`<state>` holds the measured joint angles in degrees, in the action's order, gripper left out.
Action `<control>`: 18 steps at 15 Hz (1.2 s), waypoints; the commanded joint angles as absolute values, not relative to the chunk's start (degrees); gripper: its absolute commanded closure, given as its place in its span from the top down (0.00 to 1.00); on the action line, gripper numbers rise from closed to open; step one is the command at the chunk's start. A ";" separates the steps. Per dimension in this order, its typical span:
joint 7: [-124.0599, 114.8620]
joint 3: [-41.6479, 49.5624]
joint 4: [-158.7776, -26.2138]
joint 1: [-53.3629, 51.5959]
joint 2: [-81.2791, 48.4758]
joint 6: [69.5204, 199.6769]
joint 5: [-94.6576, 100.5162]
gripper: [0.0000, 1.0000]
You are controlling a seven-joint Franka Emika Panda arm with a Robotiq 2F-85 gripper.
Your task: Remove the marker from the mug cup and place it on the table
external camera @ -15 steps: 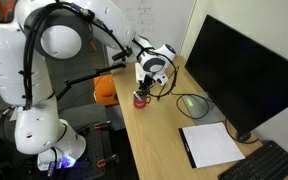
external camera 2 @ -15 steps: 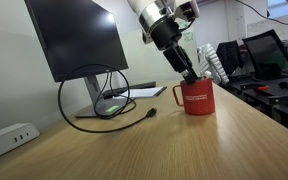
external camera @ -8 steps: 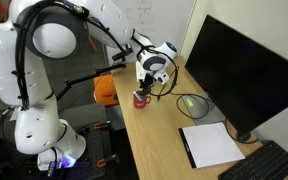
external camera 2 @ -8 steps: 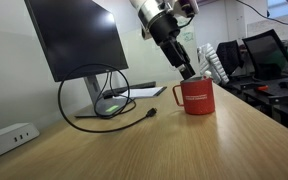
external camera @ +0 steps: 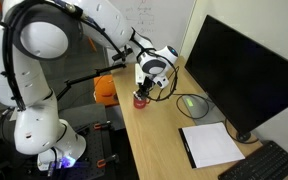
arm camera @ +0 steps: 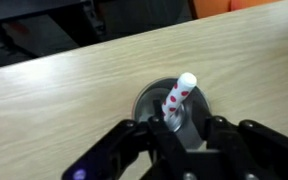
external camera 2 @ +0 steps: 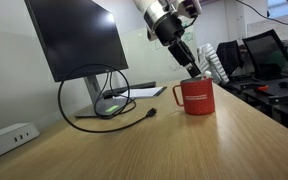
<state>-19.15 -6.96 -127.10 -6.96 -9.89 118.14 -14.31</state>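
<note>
The mug cup (external camera 2: 196, 97), red in the exterior views and dark in the wrist view (external camera: 140, 99), stands on the light-wood table (external camera 2: 134, 150). In the wrist view the marker (arm camera: 181, 92), white with red dots, leans out of the mug (arm camera: 144, 100). My gripper (arm camera: 187, 122) hangs right over the mug's mouth, fingers apart. The marker's lower part lies against the left finger and the mug's grey inside shows between it and the right finger. In both exterior views the gripper (external camera 2: 192, 70) (external camera: 144, 88) is at the mug's rim. The marker's white tip can be made out in one of them.
A black monitor (external camera: 244, 70) (external camera 2: 79, 40) stands on the table with a looped black cable (external camera 2: 99, 100) at its foot. An orange object (external camera: 105, 89) sits beyond the mug. A paper sheet (external camera: 210, 143), a keyboard (external camera: 269, 165) and a power strip (external camera 2: 9, 135) lie on the table.
The gripper has risen slightly at the mug's mouth and the arm's upper joints have shifted. The mug has not moved.
</note>
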 commanded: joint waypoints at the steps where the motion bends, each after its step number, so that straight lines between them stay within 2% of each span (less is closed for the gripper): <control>1: -18.02 -6.54 -127.42 -7.09 -9.80 115.80 -14.41 0.42; 9: -18.20 -6.53 -126.85 -7.33 -12.24 114.89 -13.98 0.39; 12: -18.02 -6.52 -126.65 -7.31 -12.63 114.51 -14.06 0.25; 13: -18.00 -6.50 -126.57 -7.31 -12.90 114.56 -14.07 0.24; 14: -17.80 -6.51 -126.48 -7.27 -13.16 114.59 -14.26 0.06; 15: -17.62 -6.51 -126.33 -7.22 -13.30 114.58 -14.46 0.01; 18: -17.01 -6.50 -126.26 -6.98 -12.20 114.41 -14.97 0.05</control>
<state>-19.05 -6.92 -127.15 -7.06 -12.64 116.04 -14.18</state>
